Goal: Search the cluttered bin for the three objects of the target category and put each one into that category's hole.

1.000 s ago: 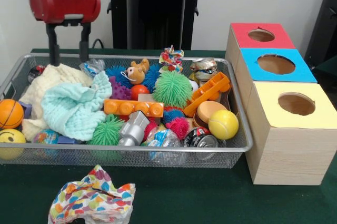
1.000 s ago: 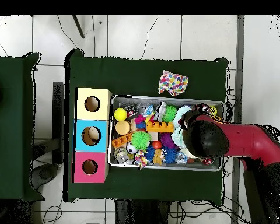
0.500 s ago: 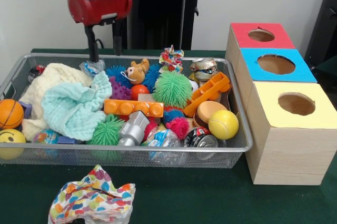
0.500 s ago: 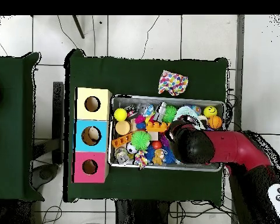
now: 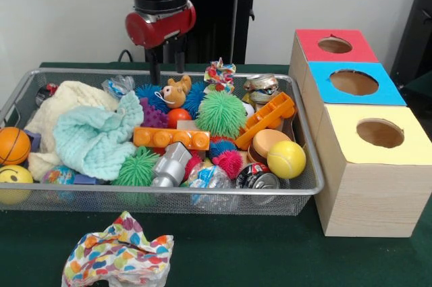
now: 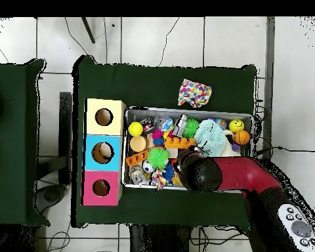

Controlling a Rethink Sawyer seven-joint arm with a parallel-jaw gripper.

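Over the far rim of the bin [image 5: 162,191] I see my gripper [image 5: 167,64] hanging with its two dark fingers [image 5: 156,69] a little apart and nothing between them, just above and behind the tan-brown plush animal [image 5: 175,91]. That animal lies at the bin's far side between blue spiky balls, beside the green spiky ball [image 5: 221,113]. From overhead, the arm [image 6: 245,177] covers that part of the bin. The red-topped box's hole [image 5: 335,45] is well apart, at the far end of the row of boxes. I cannot find the duck or tiger.
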